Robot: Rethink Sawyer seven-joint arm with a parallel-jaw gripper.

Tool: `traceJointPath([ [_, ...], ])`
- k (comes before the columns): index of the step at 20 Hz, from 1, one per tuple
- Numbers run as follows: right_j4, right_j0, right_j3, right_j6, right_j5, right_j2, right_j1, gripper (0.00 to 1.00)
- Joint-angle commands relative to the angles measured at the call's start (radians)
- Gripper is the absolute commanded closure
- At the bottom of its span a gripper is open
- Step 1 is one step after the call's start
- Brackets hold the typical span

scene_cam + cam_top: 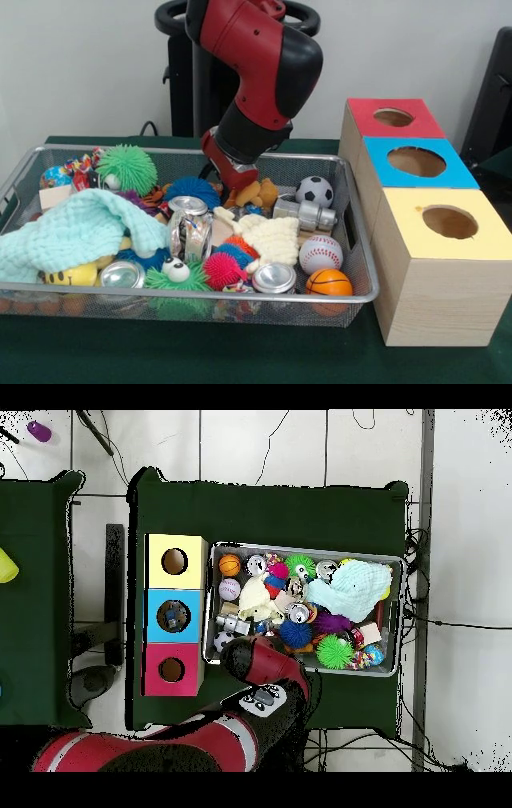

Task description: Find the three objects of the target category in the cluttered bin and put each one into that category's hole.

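The bin (200, 298) is a silver wire-mesh basket full of toys; it also shows in the overhead view (300, 550). My gripper (235, 171) reaches down into the bin's far middle, just left of a brown plush toy (258, 193). Its tip is sunk among the toys. In the overhead view the arm (262, 666) covers it. No clear plastic bottle shows plainly in the clutter. The hole (416, 162) is round, in the blue top of the middle wooden box right of the bin. In the overhead view the hole (173, 616) has something pale inside.
A red-topped box (394, 118) and a yellow-topped box (450, 222) flank the blue one. In the bin lie a mint cloth (80, 228), a metal flask (304, 213), silver cans (274, 278), a soccer ball (314, 190), a baseball (321, 254), a basketball (329, 282) and spiky balls (126, 168).
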Motion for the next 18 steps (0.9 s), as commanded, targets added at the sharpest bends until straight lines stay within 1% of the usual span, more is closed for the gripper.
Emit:
traceJointPath([
  [1, 0.013, -0.051, -0.119, 0.097, 0.033, 0.142, 0.018, 0.00],
  [2, 0.018, -0.045, -0.122, 0.100, 0.049, 0.133, 0.018, 0.00],
  [3, 0.023, -0.019, -0.134, 0.105, 0.082, 0.097, 0.029, 0.00],
  [5, 0.028, 0.004, -0.146, 0.113, 0.111, 0.063, 0.033, 0.00],
  [8, 0.053, 0.000, -0.151, 0.143, 0.097, 0.076, 0.026, 0.00],
  [9, 0.087, -0.009, -0.140, 0.183, 0.087, 0.095, 0.014, 0.00],
  [10, 0.102, -0.017, -0.135, 0.201, 0.082, 0.109, 0.006, 0.00],
  [12, 0.134, -0.028, -0.136, 0.228, 0.136, 0.127, -0.009, 0.00],
  [14, 0.148, -0.015, -0.150, 0.233, 0.161, 0.108, -0.010, 0.00],
  [15, 0.135, -0.014, -0.169, 0.202, 0.180, 0.098, -0.009, 0.00],
  [16, 0.133, -0.014, -0.175, 0.191, 0.191, 0.095, -0.012, 0.00],
  [17, 0.172, -0.009, -0.178, 0.252, 0.253, 0.082, -0.004, 0.00],
  [18, 0.196, -0.001, -0.174, 0.289, 0.263, 0.071, 0.001, 0.00],
])
